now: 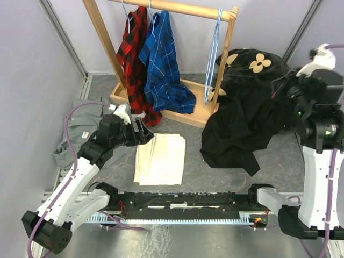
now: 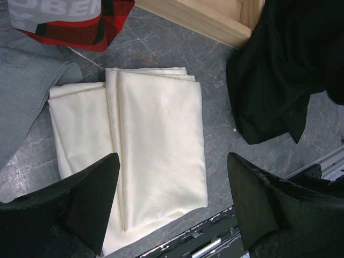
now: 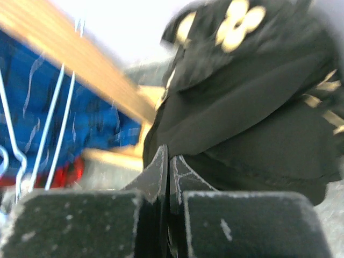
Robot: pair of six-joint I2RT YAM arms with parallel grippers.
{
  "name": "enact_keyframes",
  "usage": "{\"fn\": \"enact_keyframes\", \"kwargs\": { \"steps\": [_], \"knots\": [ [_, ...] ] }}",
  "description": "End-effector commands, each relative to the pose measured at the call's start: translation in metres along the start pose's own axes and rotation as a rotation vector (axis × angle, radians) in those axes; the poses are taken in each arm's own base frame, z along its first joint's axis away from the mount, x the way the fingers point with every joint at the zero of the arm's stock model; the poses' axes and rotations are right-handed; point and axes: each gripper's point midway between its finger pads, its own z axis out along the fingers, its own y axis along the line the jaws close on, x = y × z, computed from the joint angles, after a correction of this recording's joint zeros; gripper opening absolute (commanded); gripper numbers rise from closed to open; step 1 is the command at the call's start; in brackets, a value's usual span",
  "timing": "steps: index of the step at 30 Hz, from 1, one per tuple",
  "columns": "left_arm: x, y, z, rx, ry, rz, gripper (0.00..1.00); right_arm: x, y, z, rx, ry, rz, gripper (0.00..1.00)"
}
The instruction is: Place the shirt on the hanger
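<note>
Fig.: shirt (image 1: 236, 134), a limp, light, soft heap at 3 o'clock on counter (image 1: 215, 172); will sag, so grip at collar. hanger (image 1: 214, 59), thin wire, at 1 o'clock. L end effector (image 2: 172, 161) spread above cream cloth (image 2: 156, 145); R end effector (image 3: 169, 161) pressed together, poss. nipping fabric.

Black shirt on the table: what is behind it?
The black blanket with cream flowers is heaped behind the shirt, beside the wooden rack; their overlap is hidden.

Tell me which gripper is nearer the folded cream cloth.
Left. The left gripper hovers directly above the cream cloth; the right gripper is far off to the right, beside the black fabric pile.
</note>
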Motion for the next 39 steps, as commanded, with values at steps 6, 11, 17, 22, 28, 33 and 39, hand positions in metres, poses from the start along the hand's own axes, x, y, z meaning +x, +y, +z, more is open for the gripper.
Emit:
{"fn": "enact_keyframes", "kwargs": {
  "steps": [6, 11, 17, 22, 28, 33, 39],
  "knots": [
    [-0.01, -0.007, 0.002, 0.031, -0.035, 0.019, 0.87, 0.212, 0.133, -0.03, -0.455, 0.467, -0.077, 0.1],
    [-0.012, -0.006, 0.001, 0.021, -0.041, 0.01, 0.86, 0.273, 0.134, -0.042, -0.404, 0.53, -0.171, 0.67],
    [-0.007, -0.003, 0.003, 0.015, -0.03, 0.008, 0.86, 0.255, 0.037, -0.023, 0.046, 0.409, -0.274, 0.85],
    [-0.006, -0.003, 0.005, 0.016, -0.019, 0.015, 0.87, 0.26, -0.011, -0.014, 0.241, 0.481, -0.335, 0.86],
    [-0.007, -0.004, 0.003, 0.019, -0.025, 0.012, 0.87, 0.27, -0.061, 0.011, 0.351, 0.562, -0.197, 0.88],
    [-0.005, -0.004, 0.002, 0.018, -0.019, 0.014, 0.87, 0.266, -0.086, 0.043, 0.385, 0.576, -0.071, 0.9],
    [-0.005, -0.004, -0.001, 0.017, -0.02, 0.017, 0.87, 0.261, -0.109, 0.089, 0.314, 0.566, 0.109, 0.93]
  ]
}}
